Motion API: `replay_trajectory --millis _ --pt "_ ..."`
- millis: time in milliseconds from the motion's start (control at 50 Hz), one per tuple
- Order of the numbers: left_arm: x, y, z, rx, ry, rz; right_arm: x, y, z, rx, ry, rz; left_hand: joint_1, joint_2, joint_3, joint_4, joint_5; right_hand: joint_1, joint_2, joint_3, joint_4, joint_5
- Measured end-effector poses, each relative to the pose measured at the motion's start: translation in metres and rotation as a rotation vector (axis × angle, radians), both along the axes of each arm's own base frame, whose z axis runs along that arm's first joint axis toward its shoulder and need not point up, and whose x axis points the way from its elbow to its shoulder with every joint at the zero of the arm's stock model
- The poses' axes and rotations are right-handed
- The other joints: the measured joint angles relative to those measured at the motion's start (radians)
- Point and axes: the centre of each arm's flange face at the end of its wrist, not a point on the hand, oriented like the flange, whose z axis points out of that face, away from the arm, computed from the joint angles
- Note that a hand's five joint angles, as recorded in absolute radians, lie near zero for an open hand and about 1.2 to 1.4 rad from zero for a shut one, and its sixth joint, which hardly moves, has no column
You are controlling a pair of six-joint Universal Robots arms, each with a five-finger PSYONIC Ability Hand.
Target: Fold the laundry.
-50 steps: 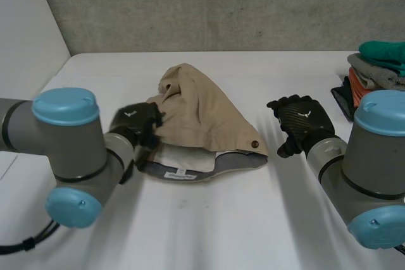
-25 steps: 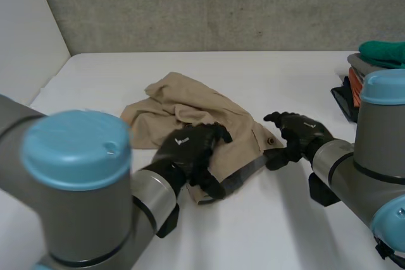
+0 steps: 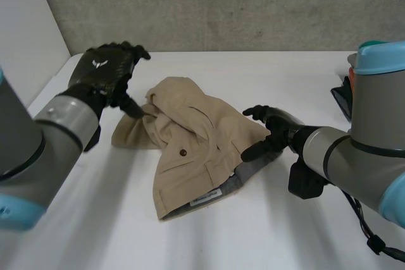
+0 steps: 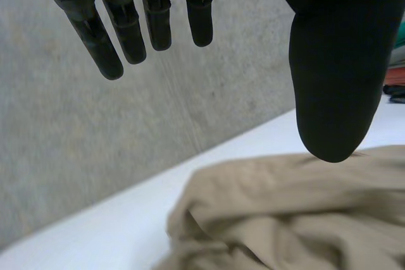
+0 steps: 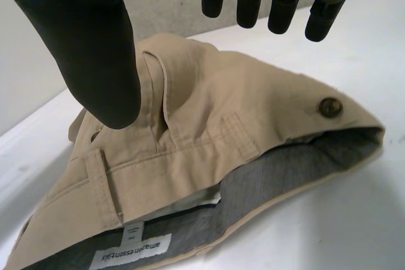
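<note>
Head view, left hand (image 3: 101,71) fingers spread, right hand (image 3: 273,132) fingers apart beside trousers (image 3: 196,136)

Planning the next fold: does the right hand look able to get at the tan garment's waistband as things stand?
Probably yes. The right hand is open beside the waistband of the tan garment, with nothing between them; the left hand is at the opposite side.
</note>
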Motion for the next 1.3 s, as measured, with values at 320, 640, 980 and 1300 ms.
replay_trajectory --millis 320,640,980,1300 --pt "-0.017 -0.124 -0.103 -0.142 -0.375 -0.207 0.045 0.015 -0.052 0.128 0.000 -0.029 0.000 -0.004 0.000 -0.004 -0.008 0.000 0.000 0.000 0.000 0.000" --pt "-0.048 -0.130 -0.139 -0.166 -0.370 -0.265 0.065 0.003 -0.066 0.041 -0.022 -0.106 0.810 0.851 0.844 0.857 0.815 0.812 0.948 0.955 0.952 0.477" --pt "-0.056 -0.041 0.027 -0.380 -0.151 -0.138 0.017 -0.041 0.111 -0.679 0.035 -0.178 0.810 0.860 0.854 0.867 0.815 0.836 0.949 0.972 0.978 0.518" --pt "-0.070 0.071 -0.009 0.000 -0.122 -0.209 0.018 -0.034 0.111 -1.039 0.659 0.091 0.589 0.619 0.630 0.636 0.645 0.845 0.949 0.972 0.979 0.519"
